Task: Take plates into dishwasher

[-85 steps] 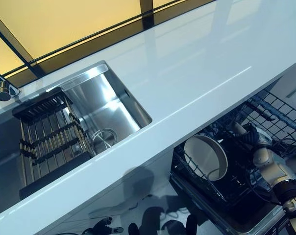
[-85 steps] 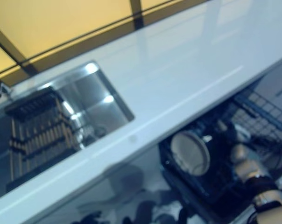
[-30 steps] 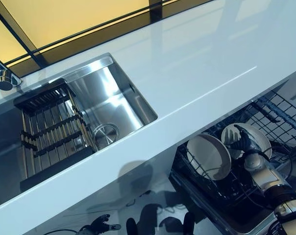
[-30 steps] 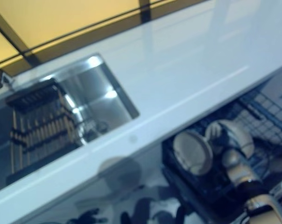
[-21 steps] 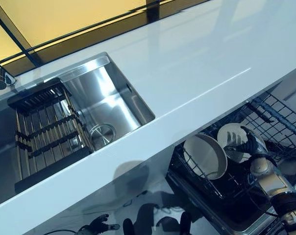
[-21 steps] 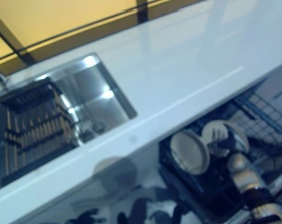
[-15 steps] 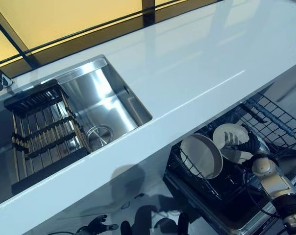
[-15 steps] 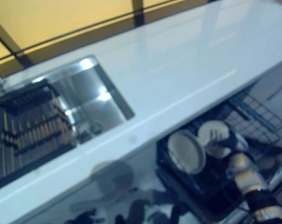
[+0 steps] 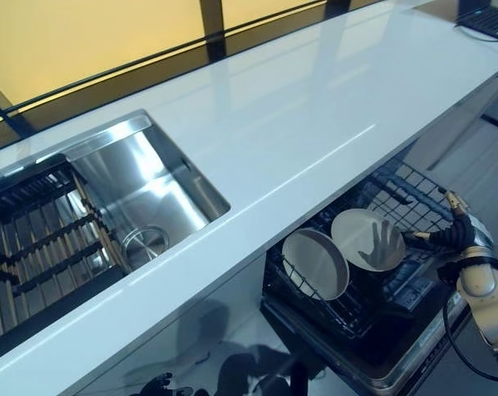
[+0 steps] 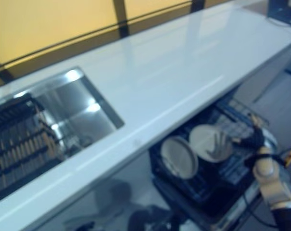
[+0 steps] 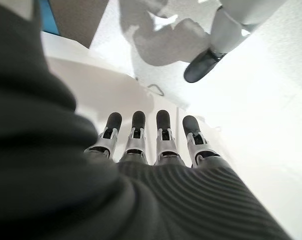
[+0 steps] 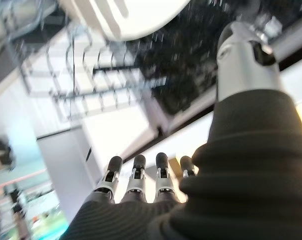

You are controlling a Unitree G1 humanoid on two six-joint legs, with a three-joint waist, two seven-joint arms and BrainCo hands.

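Note:
Two white plates stand on edge in the lower dishwasher rack under the counter: one on the left, the other just right of it. My right hand hovers to the right of the second plate, apart from it, open with straight fingers. A plate's rim shows past them in the right wrist view. My left hand hangs low and open, holding nothing, fingers toward the floor.
A long white countertop runs above the pulled-out rack. A steel sink at the left holds a dark slatted drying rack. A laptop corner lies at the counter's far right end.
My right hand let go of the second plate, which now stands in the rack, and drew back to the right. The camera has shifted, so the whole scene sits further left.

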